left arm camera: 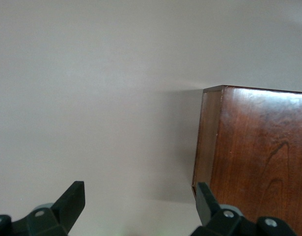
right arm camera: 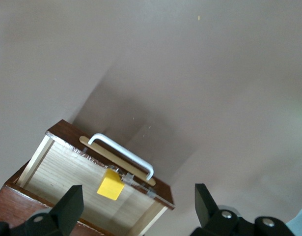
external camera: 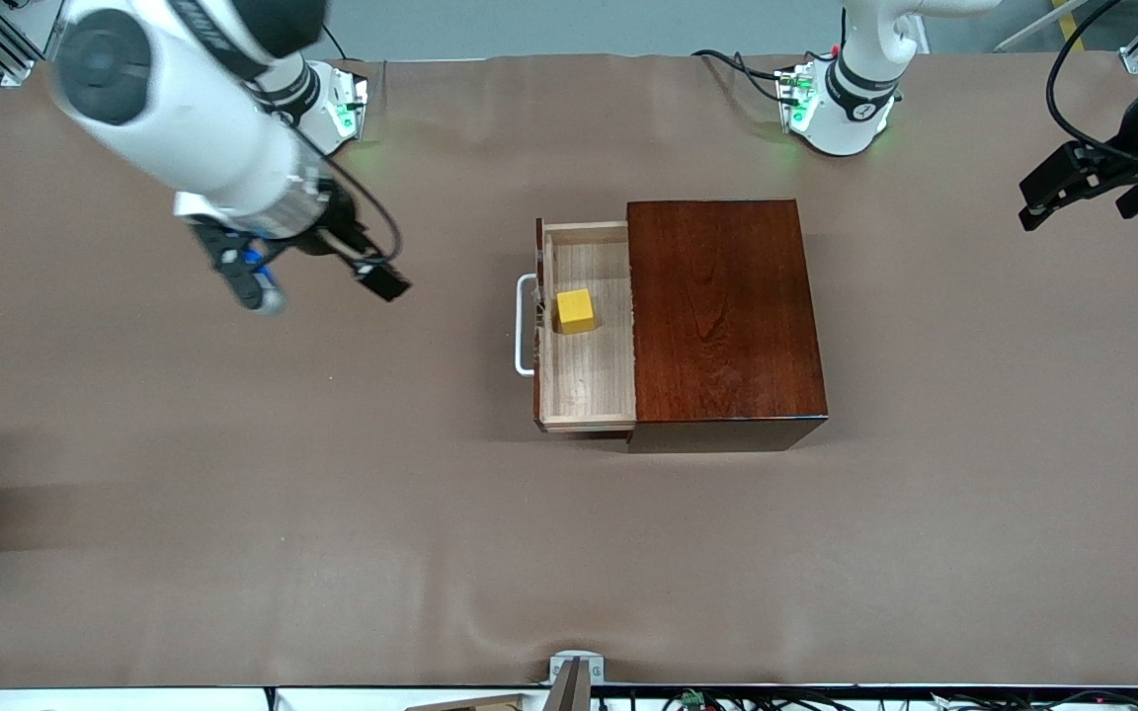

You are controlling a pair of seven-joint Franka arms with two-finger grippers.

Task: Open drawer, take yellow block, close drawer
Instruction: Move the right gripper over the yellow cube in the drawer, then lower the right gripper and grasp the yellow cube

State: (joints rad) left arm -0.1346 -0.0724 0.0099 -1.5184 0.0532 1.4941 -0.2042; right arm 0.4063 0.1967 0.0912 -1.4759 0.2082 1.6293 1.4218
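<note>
My right gripper (external camera: 317, 286) hangs spread and empty over the table (external camera: 233, 474), toward the right arm's end from the drawer (external camera: 584, 405). The drawer stands pulled out of its box (external camera: 722, 316), the block (external camera: 575, 310) in it near the handle (external camera: 524, 326). My left gripper (external camera: 1083, 193) waits open above the table's left-arm end.

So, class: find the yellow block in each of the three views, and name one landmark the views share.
Front view: yellow block lies in the open drawer, near its handle.
Left wrist view: not in it.
Right wrist view: yellow block in the drawer, by the handle.
Shared landmark: the dark wooden box.
</note>
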